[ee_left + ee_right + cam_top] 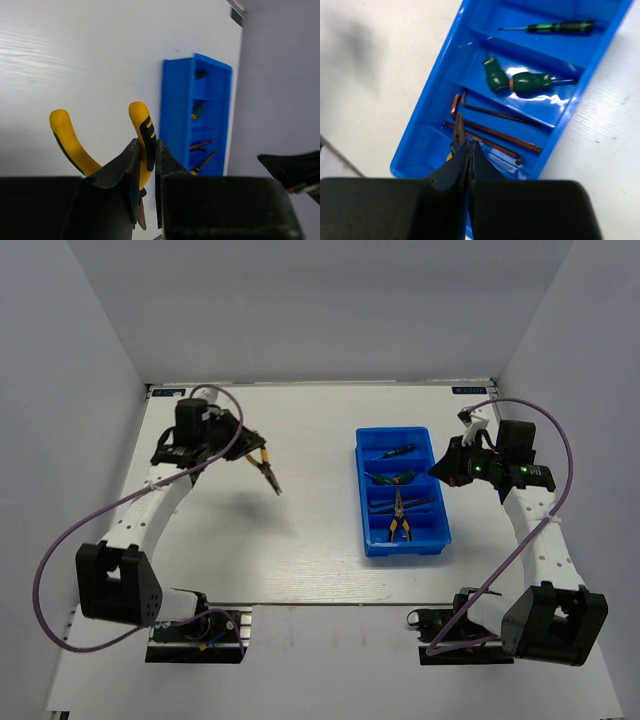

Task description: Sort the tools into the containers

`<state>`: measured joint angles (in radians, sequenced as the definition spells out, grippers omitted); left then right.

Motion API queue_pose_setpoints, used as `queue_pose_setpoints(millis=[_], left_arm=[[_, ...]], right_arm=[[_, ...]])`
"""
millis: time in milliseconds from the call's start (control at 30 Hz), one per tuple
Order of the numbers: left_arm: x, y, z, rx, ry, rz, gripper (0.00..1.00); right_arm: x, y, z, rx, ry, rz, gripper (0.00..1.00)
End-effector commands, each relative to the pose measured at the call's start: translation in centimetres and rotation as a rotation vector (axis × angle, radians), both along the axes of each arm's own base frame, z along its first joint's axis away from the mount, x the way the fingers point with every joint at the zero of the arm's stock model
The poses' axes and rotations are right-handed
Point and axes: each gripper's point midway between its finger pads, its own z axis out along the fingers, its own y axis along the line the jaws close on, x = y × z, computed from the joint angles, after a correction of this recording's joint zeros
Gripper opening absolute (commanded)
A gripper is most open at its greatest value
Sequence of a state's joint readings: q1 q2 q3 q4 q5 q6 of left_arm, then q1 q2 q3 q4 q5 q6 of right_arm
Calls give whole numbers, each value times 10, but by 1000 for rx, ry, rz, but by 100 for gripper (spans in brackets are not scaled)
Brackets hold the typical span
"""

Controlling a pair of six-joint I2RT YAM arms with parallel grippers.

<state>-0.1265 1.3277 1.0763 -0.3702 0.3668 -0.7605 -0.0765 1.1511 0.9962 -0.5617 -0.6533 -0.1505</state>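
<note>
My left gripper (254,452) is shut on one handle of yellow-and-black pliers (268,472) and holds them above the table, left of the blue tray (405,548). In the left wrist view the fingers (167,162) pinch the pliers' handle (143,120). The tray holds a thin green screwdriver (560,26) in its far section, then two stubby green screwdrivers (495,75), then hex keys (492,115), then a second pair of pliers (400,527) in the near section. My right gripper (470,150) is shut and empty over the tray's right side (446,466).
White walls close in the table on the left, back and right. The tray (175,110) shows ahead of the left wrist, with the right gripper (295,170) beyond it. Purple cables loop beside both arms.
</note>
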Motion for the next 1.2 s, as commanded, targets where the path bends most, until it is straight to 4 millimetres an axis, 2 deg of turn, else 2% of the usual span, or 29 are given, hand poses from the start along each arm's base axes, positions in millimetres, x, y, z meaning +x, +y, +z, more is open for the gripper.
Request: queue_pose_setpoints(millis=[0, 33, 67, 100, 167, 267, 300, 333, 367, 400, 433, 467, 500, 567, 600, 700, 733, 833, 933, 967, 1000, 1067, 1167], left_arm=[[13, -68, 73, -134, -197, -165, 0], [14, -83, 76, -140, -208, -199, 0], [10, -115, 67, -144, -187, -268, 0], [12, -131, 80, -152, -219, -297, 0], [0, -169, 78, -144, -217, -354, 0], [-9, -203, 81, -129, -267, -354, 0], [-12, -208, 77, -113, -279, -349, 0], [-13, -215, 83, -116, -308, -339, 0], [-11, -218, 79, -106, -317, -295, 0], [-26, -234, 73, -121, -309, -310, 0], [-28, -242, 82, -149, -348, -296, 0], [-25, -246, 80, -138, -366, -254, 0], [-35, -260, 79, -149, -369, -258, 0], [-32, -262, 88, -156, -400, -156, 0], [-43, -274, 87, -164, -402, -151, 0], [-43, -274, 89, -147, -429, -24, 0], [-46, -279, 78, -135, -414, 34, 0], [-57, -287, 67, -130, -409, 121, 0], [-70, -304, 55, -82, -400, 184, 0], [-72, -311, 62, -93, -401, 204, 0], [-72, -310, 45, -25, -398, 246, 0], [-84, -322, 50, -30, -411, 262, 0], [-89, -323, 40, 20, -436, 321, 0]], right_arm=[[15, -17, 10, -51, -72, -121, 0], [17, -21, 10, -67, -79, -143, 0], [19, -24, 10, -70, -81, -160, 0], [20, -27, 9, -82, -83, -178, 0], [22, -33, 9, -100, -91, -211, 0], [25, -47, 10, -130, -113, -286, 0], [29, -57, 13, -144, -131, -340, 0], [28, -60, 10, -148, -132, -360, 0], [28, -63, 12, -150, -139, -377, 0], [28, -70, 13, -160, -146, -419, 0], [29, -71, 13, -160, -148, -429, 0], [30, -74, 14, -160, -153, -440, 0], [30, -76, 15, -164, -155, -448, 0], [30, -81, 16, -167, -159, -464, 0], [29, -84, 17, -173, -163, -478, 0], [29, -92, 21, -162, -161, -537, 0], [28, -95, 23, -158, -160, -550, 0], [28, -98, 27, -152, -165, -568, 0], [27, -102, 29, -152, -167, -588, 0], [27, -106, 28, -157, -166, -603, 0], [26, -108, 31, -159, -170, -611, 0], [25, -112, 33, -164, -174, -630, 0], [25, -113, 33, -158, -173, -627, 0]])
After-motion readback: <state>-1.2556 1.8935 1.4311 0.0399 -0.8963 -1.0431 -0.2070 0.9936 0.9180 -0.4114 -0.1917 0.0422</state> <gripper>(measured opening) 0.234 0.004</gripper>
